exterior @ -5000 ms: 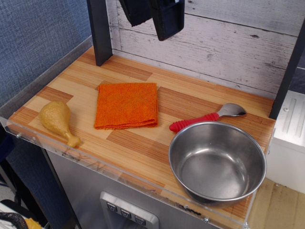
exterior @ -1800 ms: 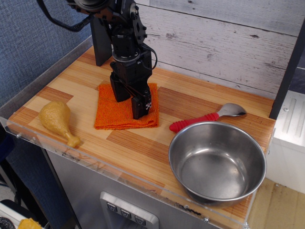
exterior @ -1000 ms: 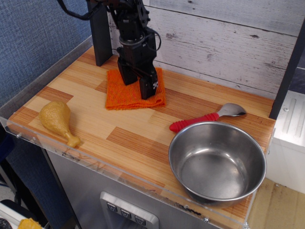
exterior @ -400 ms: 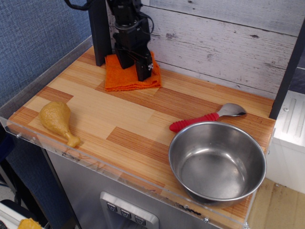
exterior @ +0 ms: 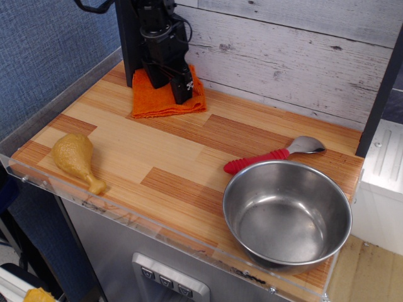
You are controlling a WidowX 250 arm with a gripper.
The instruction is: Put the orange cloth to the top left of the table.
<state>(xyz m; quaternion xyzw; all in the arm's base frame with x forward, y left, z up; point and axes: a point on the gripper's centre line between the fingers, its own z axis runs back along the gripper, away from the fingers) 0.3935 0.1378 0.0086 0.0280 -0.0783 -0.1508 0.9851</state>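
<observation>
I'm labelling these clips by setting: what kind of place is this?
Probably a toy kitchen set up for robot trials: a striped wood-laminate table with an acrylic edge and front buttons, a steel bowl, a red-handled spoon and a plastic chicken drumstick.

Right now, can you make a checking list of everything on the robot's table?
Surface: striped wood table, flat.
Job's things: orange cloth at the back left corner, against the dark post.
Clutter: toy drumstick front left; steel bowl front right, empty; red-handled spoon behind the bowl.
Grippers: gripper down on the cloth; open or shut unclear.
Cables: black cable looping at top left.
Surroundings: whitewashed plank wall; blue fabric panel.
</observation>
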